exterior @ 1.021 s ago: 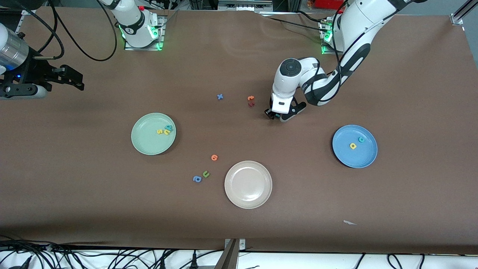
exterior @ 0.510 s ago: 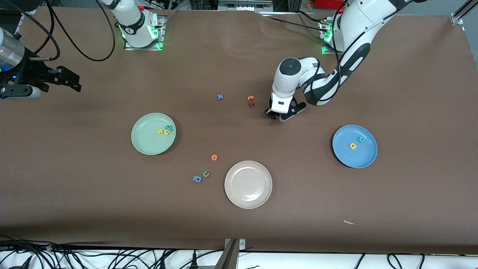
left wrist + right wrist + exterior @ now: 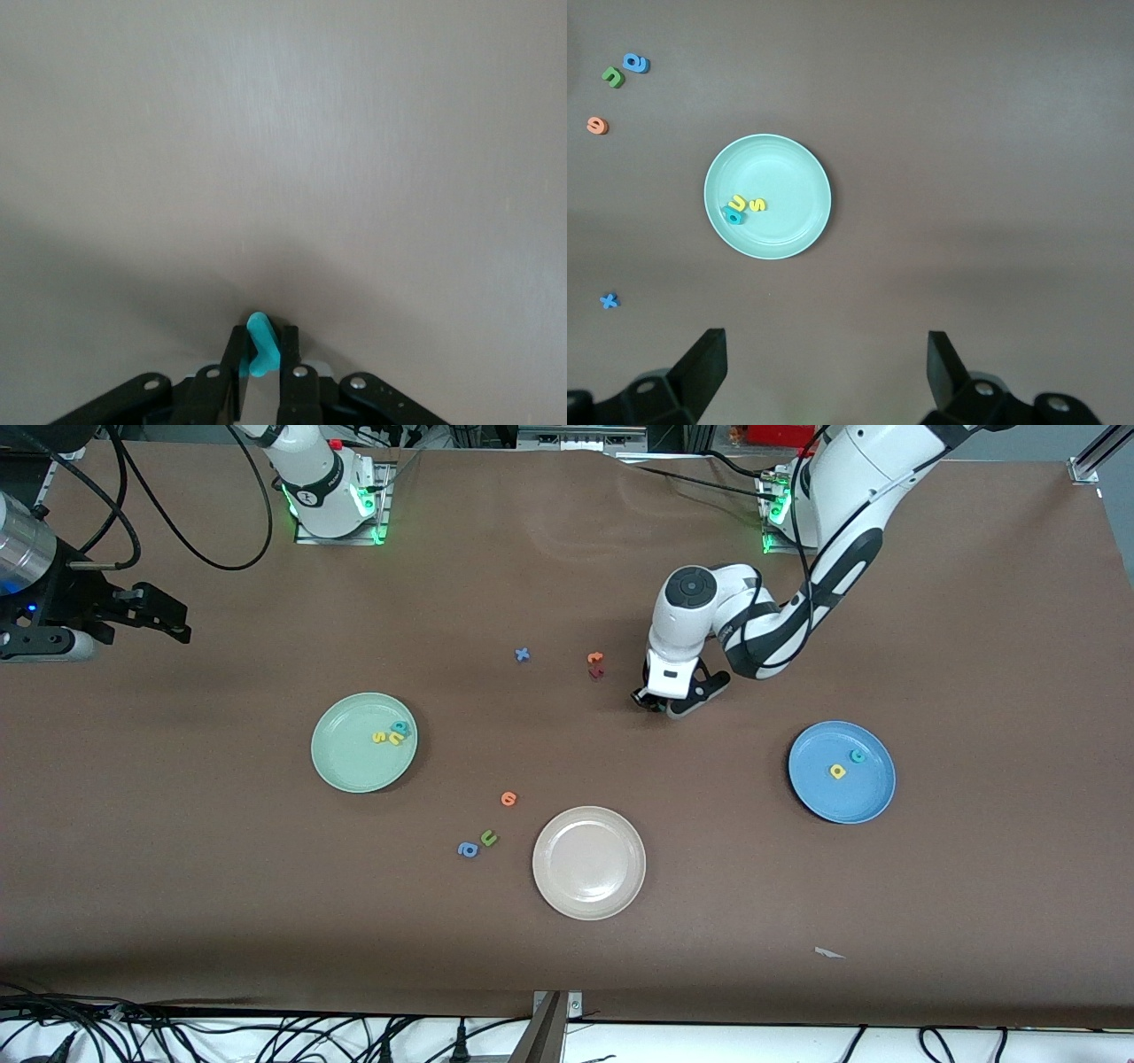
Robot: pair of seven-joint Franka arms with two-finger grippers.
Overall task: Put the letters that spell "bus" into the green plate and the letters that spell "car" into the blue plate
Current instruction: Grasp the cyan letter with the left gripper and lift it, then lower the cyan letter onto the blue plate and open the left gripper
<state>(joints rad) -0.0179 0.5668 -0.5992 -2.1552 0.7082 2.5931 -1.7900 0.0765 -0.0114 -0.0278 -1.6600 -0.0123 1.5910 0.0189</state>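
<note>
- The left gripper (image 3: 654,703) sits low at the brown table (image 3: 797,886), fingers clenched on the teal r (image 3: 260,347), which shows between the pads in the left wrist view.
- That grip is at about 4 o'clock from two orange-red letters (image 3: 595,665) and 10 o'clock from the blue plate (image 3: 864,802).
- The blue plate, toward the left arm's end of the table, holds the yellow a (image 3: 837,771) and the teal c (image 3: 857,755), the c at 1 o'clock from the a.
- The green plate (image 3: 345,762) carries the teal b (image 3: 400,728), yellow u (image 3: 394,737) and yellow s (image 3: 378,737), clustered near its rim at 2 o'clock.
- The right gripper (image 3: 824,359) waits high over the right arm's end of the table, fingers spread wide and holding nothing.
- The beige-white plate (image 3: 589,886) lies nearest the front camera; the orange letter (image 3: 508,798), green u (image 3: 488,837) and blue a (image 3: 467,849) lie at its 9 to 10 o'clock.
- The blue x (image 3: 522,654) rests at 9 o'clock from the orange-red pair.
</note>
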